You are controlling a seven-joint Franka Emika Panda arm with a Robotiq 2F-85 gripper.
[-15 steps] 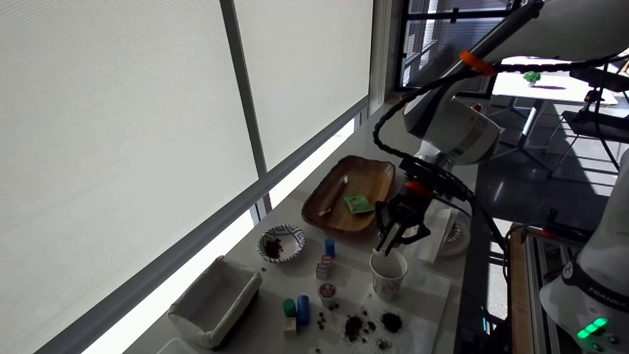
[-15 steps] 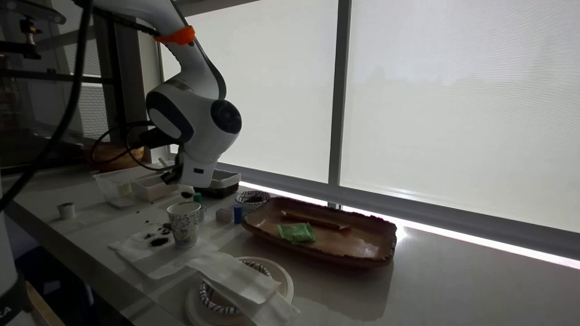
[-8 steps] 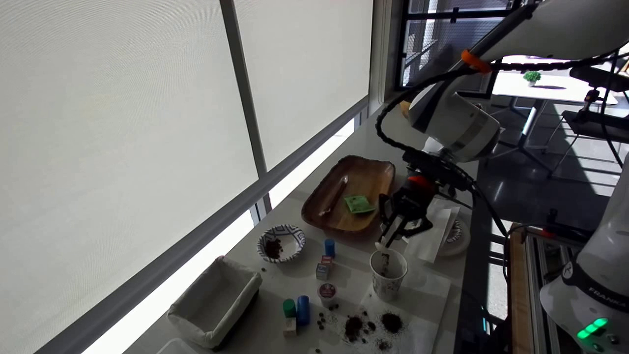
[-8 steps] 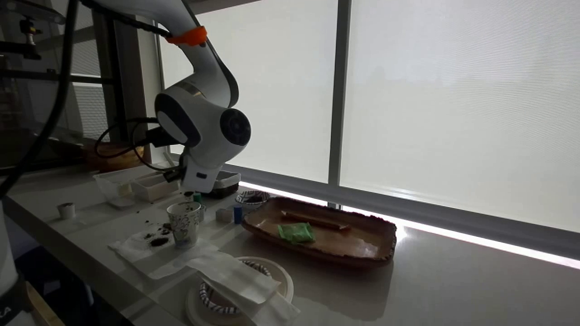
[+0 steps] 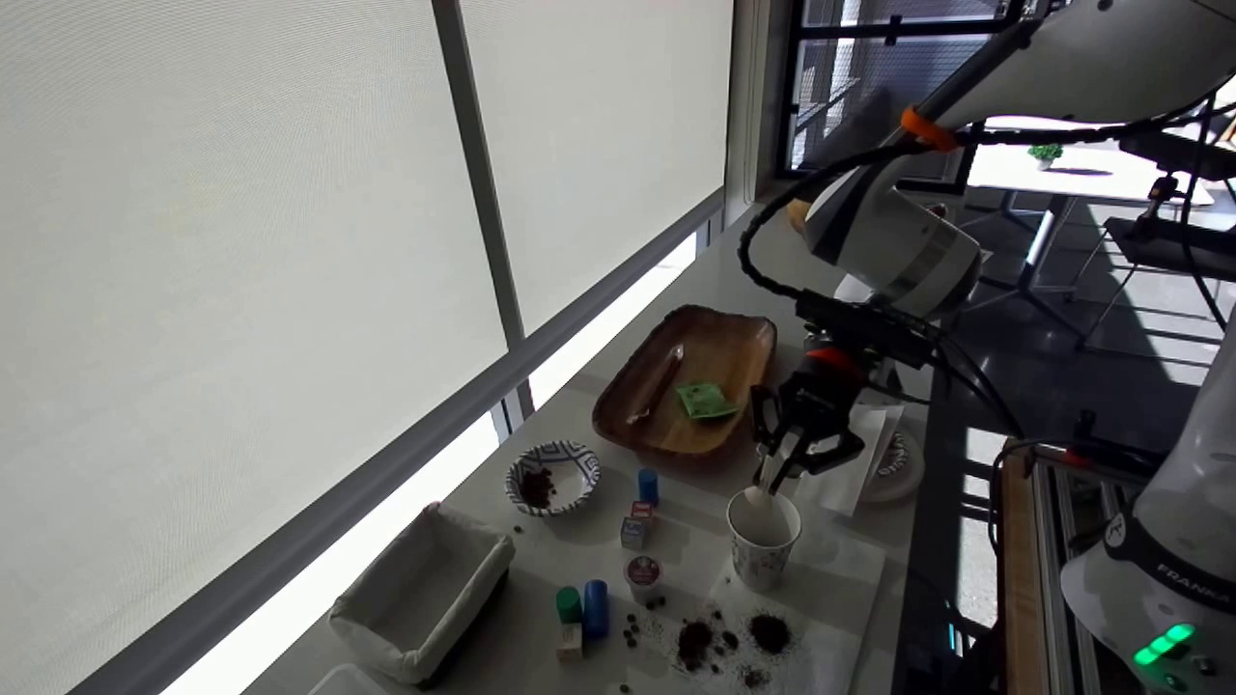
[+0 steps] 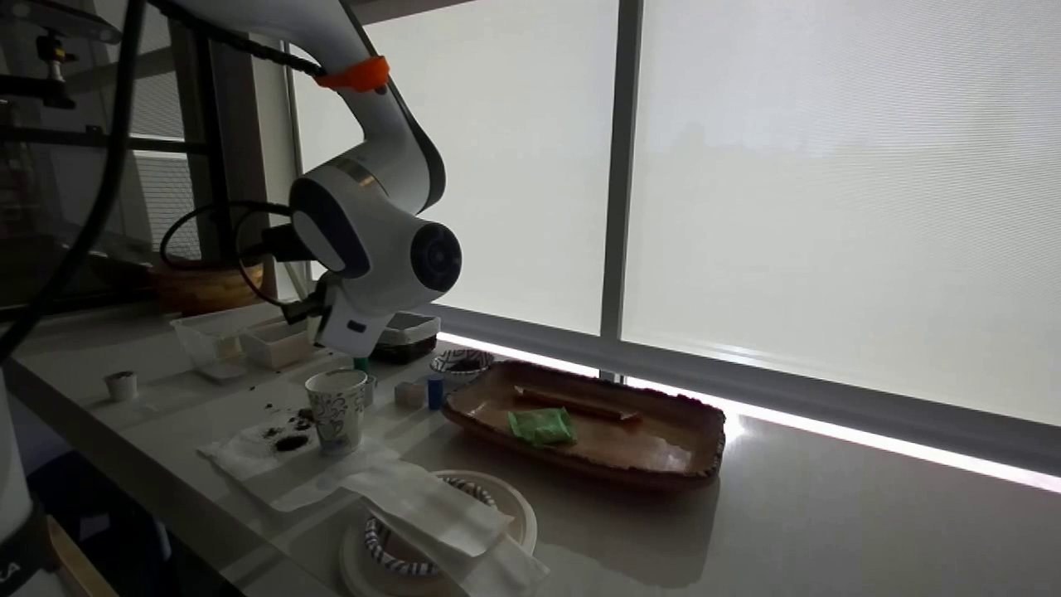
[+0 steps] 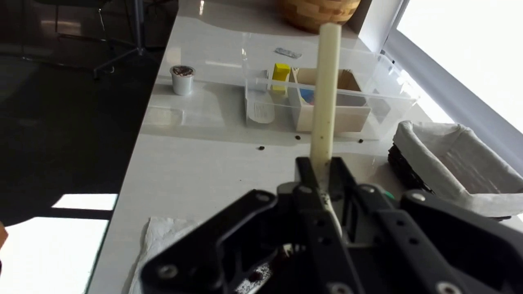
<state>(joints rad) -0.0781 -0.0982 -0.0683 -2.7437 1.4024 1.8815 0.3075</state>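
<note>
the pincer [image 7: 321, 171] is nearly closed, pressed tight around the handle of a pale spoon [image 7: 327, 90]. right under the pincer stands a paper cup [image 5: 760, 562]; whether the spoon's end is inside it, i cannot tell. a wooden tray [image 5: 731, 352] lies near the pincer, with a green packet [image 5: 705, 401] in it.
</note>
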